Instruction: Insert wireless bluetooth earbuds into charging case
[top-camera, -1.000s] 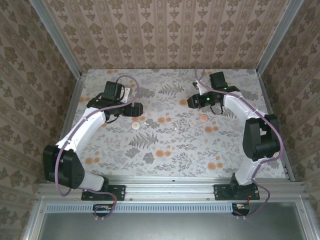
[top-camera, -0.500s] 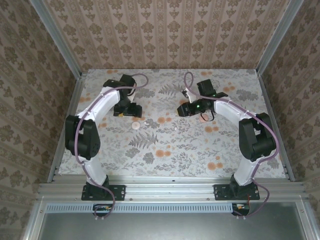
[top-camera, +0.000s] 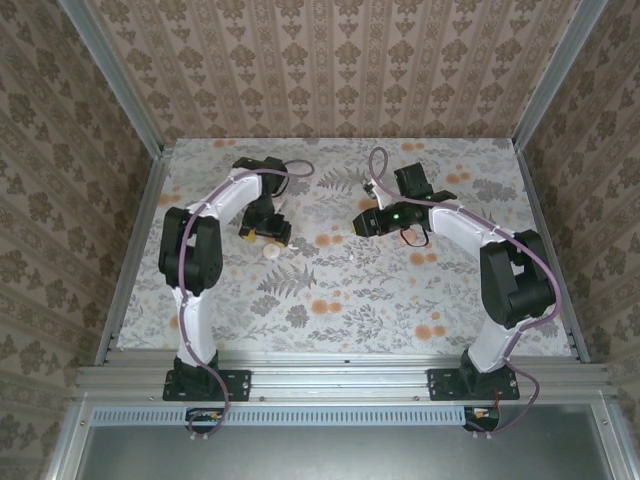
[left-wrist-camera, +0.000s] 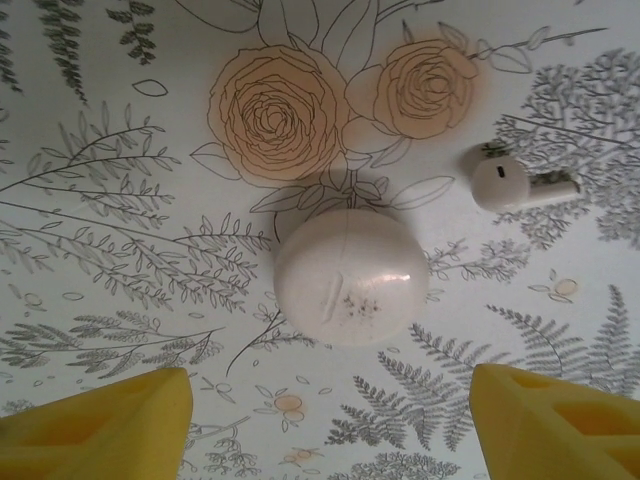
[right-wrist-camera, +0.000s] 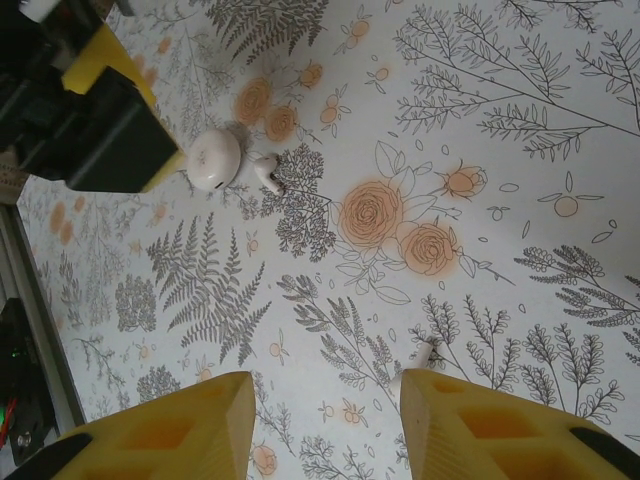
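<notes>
The left gripper (left-wrist-camera: 330, 425) stands released in the left wrist view, its yellow fingertips (left-wrist-camera: 100, 425) wide apart in the two bottom corners with nothing between them. Just above that gap, at the centre of the frame, sits the charging case (left-wrist-camera: 350, 277). It is a round, glossy, pale dome that looks shut, resting on the floral table cover (left-wrist-camera: 120, 200) just below two printed roses. To its upper right, near but not touching, one earbud (left-wrist-camera: 510, 183) lies on its side with its stem pointing toward the right edge.

The right gripper (right-wrist-camera: 325, 425) is also released and empty in the right wrist view, its fingers along the bottom edge. Just above its right-hand finger lies the second earbud (right-wrist-camera: 422, 352), a tiny white bit among the printed ferns. It is well apart from the case in the upper left of that frame.

The case is probably light, rigid and slick. A pinch high on the dome would likely squeeze it out of the pads, so the better hold is low, across its widest part. The lid will have to be opened before anything goes in. The earbuds look lighter still, hard and smooth, and apt to roll or flick away. Each is best taken gently across the bulbous head, leaving the stem free to guide it into its well.
</notes>
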